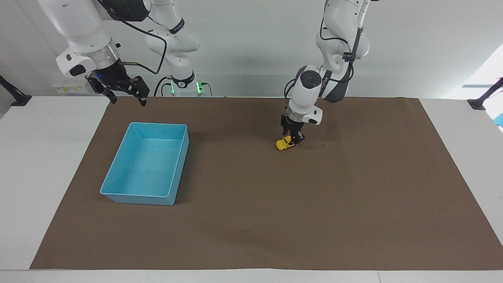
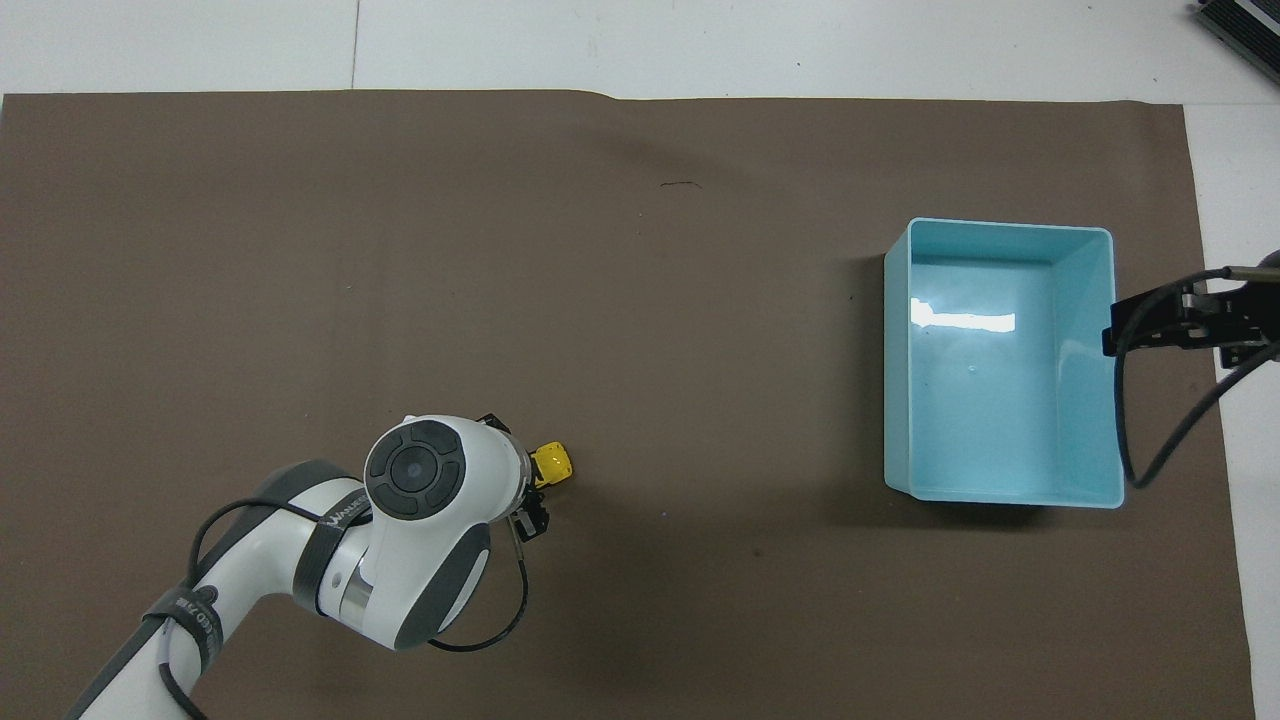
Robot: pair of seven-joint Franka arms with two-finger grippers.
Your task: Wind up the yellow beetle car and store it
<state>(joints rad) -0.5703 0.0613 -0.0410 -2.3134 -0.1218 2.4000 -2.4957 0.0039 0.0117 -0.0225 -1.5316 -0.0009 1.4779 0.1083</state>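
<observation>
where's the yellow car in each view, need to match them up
Facing view: the yellow beetle car sits on the brown mat just right of centre, under the left claw.
Overhead view: the yellow beetle car shows left of centre, low in the picture, poking out from under the left arm's wrist.
Shared landmark: the blue bin.

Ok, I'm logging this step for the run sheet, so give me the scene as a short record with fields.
yellow beetle car: on the brown mat, near the left arm's base
left gripper: down at the car, fingers closing on its rear end
right gripper: open, waiting in the air above the mat's edge, near the bin
blue bin: on the mat toward the right arm's end, nothing in it
storing: not yet done
</observation>
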